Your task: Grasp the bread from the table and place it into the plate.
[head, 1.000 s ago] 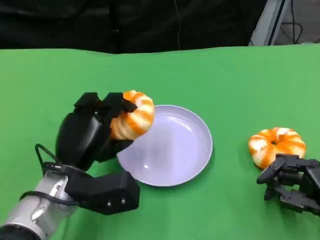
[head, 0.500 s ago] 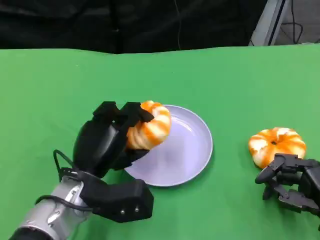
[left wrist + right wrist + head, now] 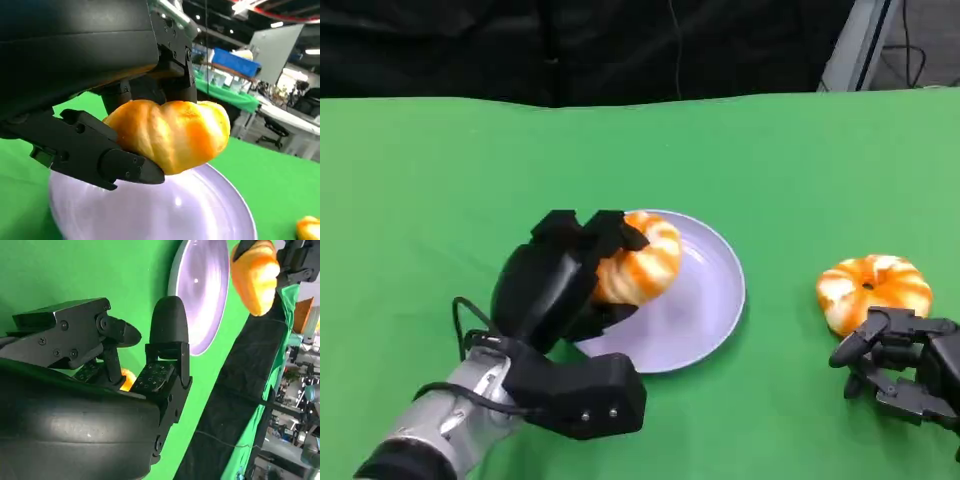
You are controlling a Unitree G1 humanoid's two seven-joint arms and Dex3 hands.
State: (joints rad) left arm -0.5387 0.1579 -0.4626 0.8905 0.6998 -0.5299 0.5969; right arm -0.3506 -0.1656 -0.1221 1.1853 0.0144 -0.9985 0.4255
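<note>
Fingers (image 3: 588, 232) of our left hand (image 3: 555, 285) wrap the bread (image 3: 642, 258), carrying it just above the plate (image 3: 705, 300) on the green bench (image 3: 420, 180), likely ready for release. Our right hand (image 3: 900, 365) rests empty, fingers loosely apart, beside a second bread (image 3: 873, 290).

Table (image 3: 440, 180): matt green cloth. Plate (image 3: 715, 300): smooth, glossy lilac, plastic-looking, catching highlights. Bread (image 3: 642, 262): soft glazed crust, slight sheen. Left robot hand (image 3: 555, 285): matt black plastic; forearm (image 3: 440, 430) brushed silver metal.
</note>
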